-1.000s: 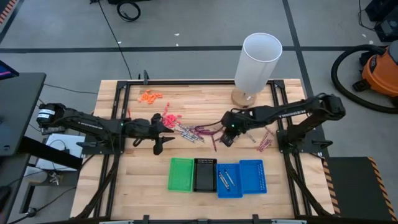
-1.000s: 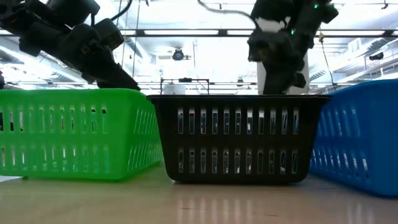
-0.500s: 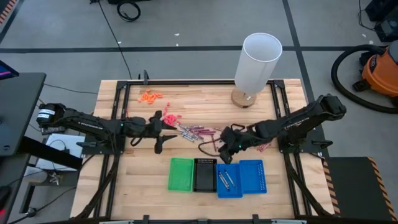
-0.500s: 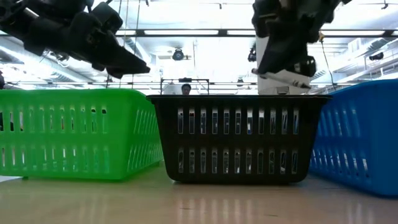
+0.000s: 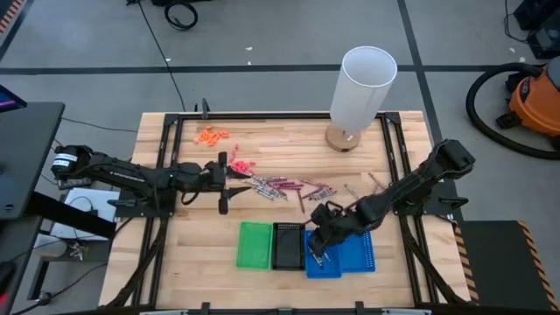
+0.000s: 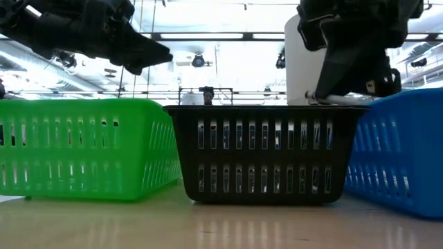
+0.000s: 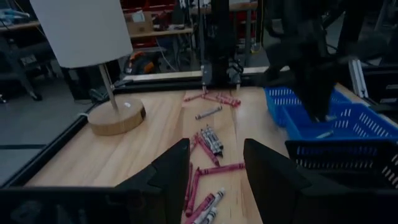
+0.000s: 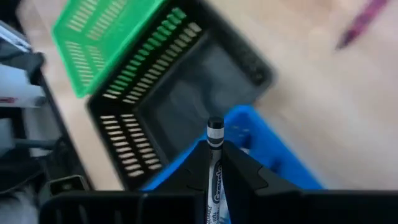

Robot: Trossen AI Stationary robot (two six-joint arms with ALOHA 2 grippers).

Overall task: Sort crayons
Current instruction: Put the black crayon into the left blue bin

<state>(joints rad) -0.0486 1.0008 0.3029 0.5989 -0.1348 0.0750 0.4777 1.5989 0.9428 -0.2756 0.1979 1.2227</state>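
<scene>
A grey crayon (image 8: 214, 163) is being held tight in the right hand (image 5: 317, 253), which is hanging over a blue basket (image 5: 354, 251), right at the edge next to the black basket (image 5: 288, 246). The crayon is being gripped near one end only, so it could be tipped or let slip. If it is dropped from here, it may be bounced off the rim into the black basket, or onto the counter (image 5: 201, 254). Another risk is the hand being bumped against the blue basket's wall, so that the basket is pushed out of line.

The left hand (image 5: 222, 171) is being kept with its fingers apart and nothing in it, far from the blue basket, beside the loose crayons (image 5: 284, 186) and some pink bits (image 5: 238, 165).

Four baskets are being counted: one green (image 5: 254, 245), one black, two blue. At least two grey crayons are lying in one blue basket already. About two dozen loose crayons are spread on the counter behind the baskets; an exact count cannot be made. One white lamp (image 5: 359, 94) is standing farther back.
</scene>
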